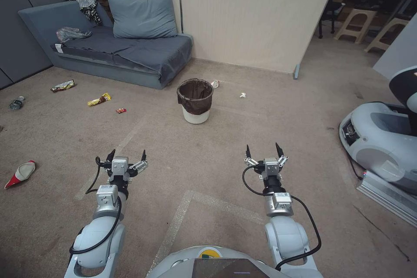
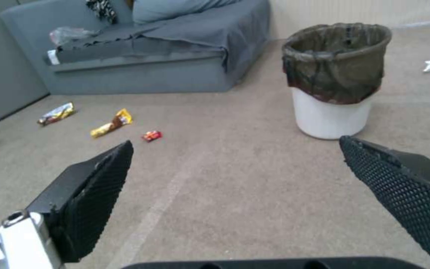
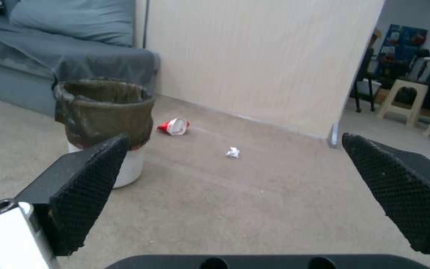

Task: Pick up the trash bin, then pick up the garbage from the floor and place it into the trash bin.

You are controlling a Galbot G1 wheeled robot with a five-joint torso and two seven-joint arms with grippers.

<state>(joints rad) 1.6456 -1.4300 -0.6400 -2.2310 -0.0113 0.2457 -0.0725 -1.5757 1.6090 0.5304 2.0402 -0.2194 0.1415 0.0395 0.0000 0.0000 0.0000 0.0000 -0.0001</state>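
**Operator:** Head view: the trash bin (image 1: 195, 100) stands upright on the carpet, well ahead of my arms and just in front of the sofa (image 1: 117, 47). It looks light, stiff plastic, with a slack dark liner (image 1: 195, 91) folded over the rim.

**Partner:** Where would you grip?

**Operator:** Over the rim, I judge; the liner could slip. Left gripper (image 1: 126, 155) and right gripper (image 1: 264, 150) both hover high, pointing forward, fingers spread apart, holding nothing. Wrappers (image 1: 99, 99) lie left of the bin.

Beige carpet floor (image 1: 260, 147), upright trash bin (image 1: 195, 100), wrappers (image 1: 99, 99), tipped cup (image 3: 174, 126), tissue (image 1: 243, 94), bottle (image 1: 16, 103), red shoe (image 1: 21, 173).
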